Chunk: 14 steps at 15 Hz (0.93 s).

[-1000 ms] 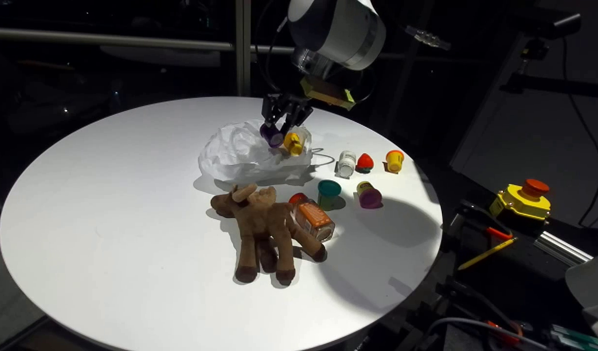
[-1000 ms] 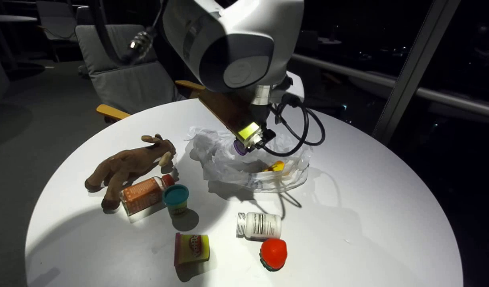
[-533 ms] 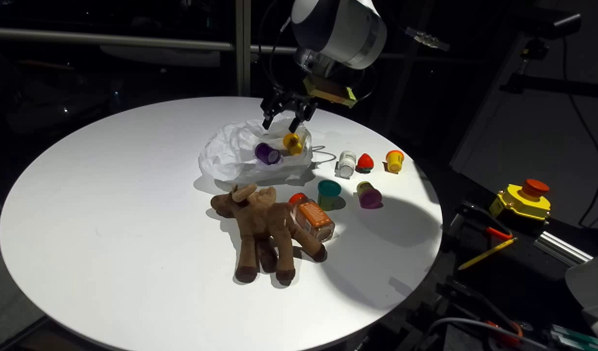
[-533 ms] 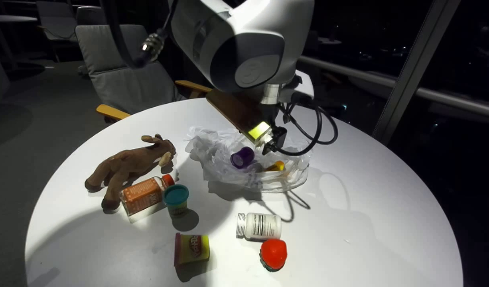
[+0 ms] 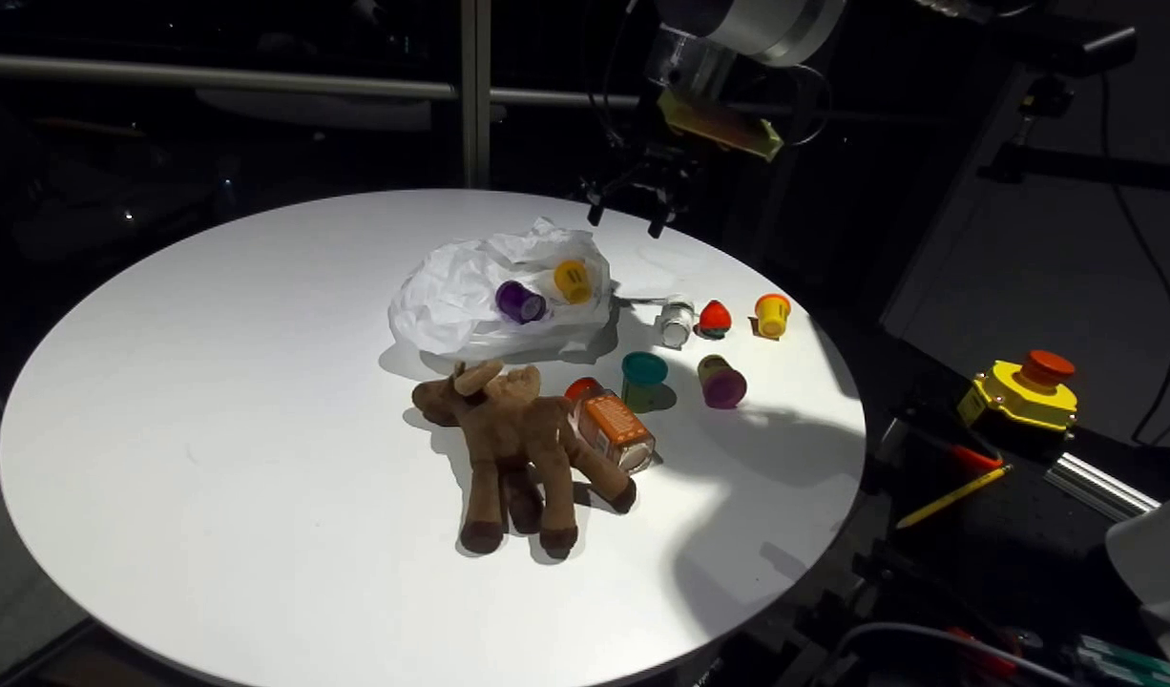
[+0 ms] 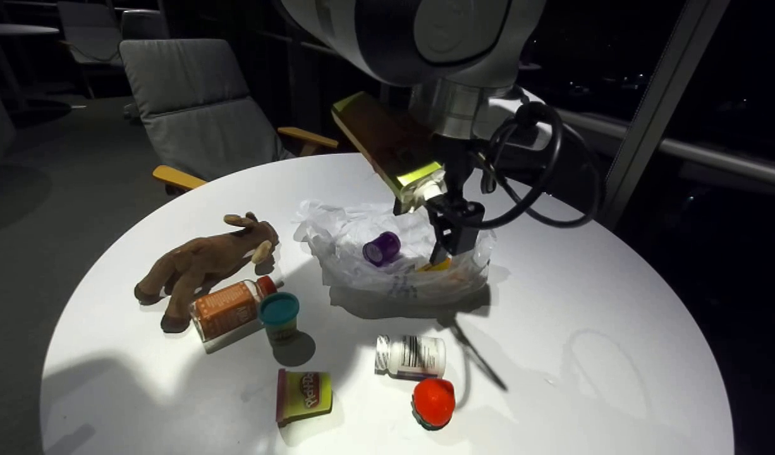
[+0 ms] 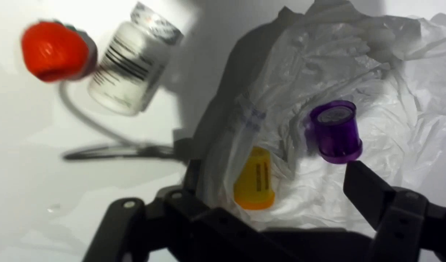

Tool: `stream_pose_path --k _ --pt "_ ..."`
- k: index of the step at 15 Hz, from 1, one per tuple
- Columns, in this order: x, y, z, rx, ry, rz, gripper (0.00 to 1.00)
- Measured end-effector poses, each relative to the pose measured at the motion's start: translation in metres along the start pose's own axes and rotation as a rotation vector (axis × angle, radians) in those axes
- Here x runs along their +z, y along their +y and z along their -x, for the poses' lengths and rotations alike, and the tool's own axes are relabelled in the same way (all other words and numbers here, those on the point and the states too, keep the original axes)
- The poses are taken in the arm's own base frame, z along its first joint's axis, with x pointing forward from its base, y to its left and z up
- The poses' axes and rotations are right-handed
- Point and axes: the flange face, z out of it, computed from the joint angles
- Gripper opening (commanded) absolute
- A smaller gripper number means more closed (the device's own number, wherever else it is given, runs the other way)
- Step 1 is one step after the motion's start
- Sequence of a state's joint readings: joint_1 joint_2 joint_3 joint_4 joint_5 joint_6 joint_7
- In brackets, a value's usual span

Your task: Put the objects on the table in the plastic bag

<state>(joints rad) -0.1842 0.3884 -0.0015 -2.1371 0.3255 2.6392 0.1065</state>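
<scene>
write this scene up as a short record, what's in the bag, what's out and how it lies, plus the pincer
Surface: round white table
Container: crumpled bag, on the table
In bag: purple tub, yellow tub
Out, on side: plush, orange bottle, white bottle, purple-lidded tub
Out, upright: teal-lidded tub
Also out: strawberry; second yellow tub, pose unclear
Grip: pincer open, holding nothing, above the table
Tally: two in, seven out

A gray armchair (image 6: 188, 95) stands on dim floor (image 6: 46, 221), the windows (image 6: 741, 95) dark.
</scene>
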Motion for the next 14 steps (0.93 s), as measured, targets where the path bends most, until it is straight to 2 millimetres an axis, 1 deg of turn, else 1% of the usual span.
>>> stream_pose_path --k 2,6,10,14 --pt "0.001 0.016 0.016 0.097 -0.044 0.013 1.00" --pt "0.019 0.032 0.040 0.272 -0.093 0.023 1.00" --pt "0.035 0.044 0.050 0.435 -0.104 0.060 1.00" --pt "0.051 0.056 0.052 0.575 -0.100 0.109 1.00"
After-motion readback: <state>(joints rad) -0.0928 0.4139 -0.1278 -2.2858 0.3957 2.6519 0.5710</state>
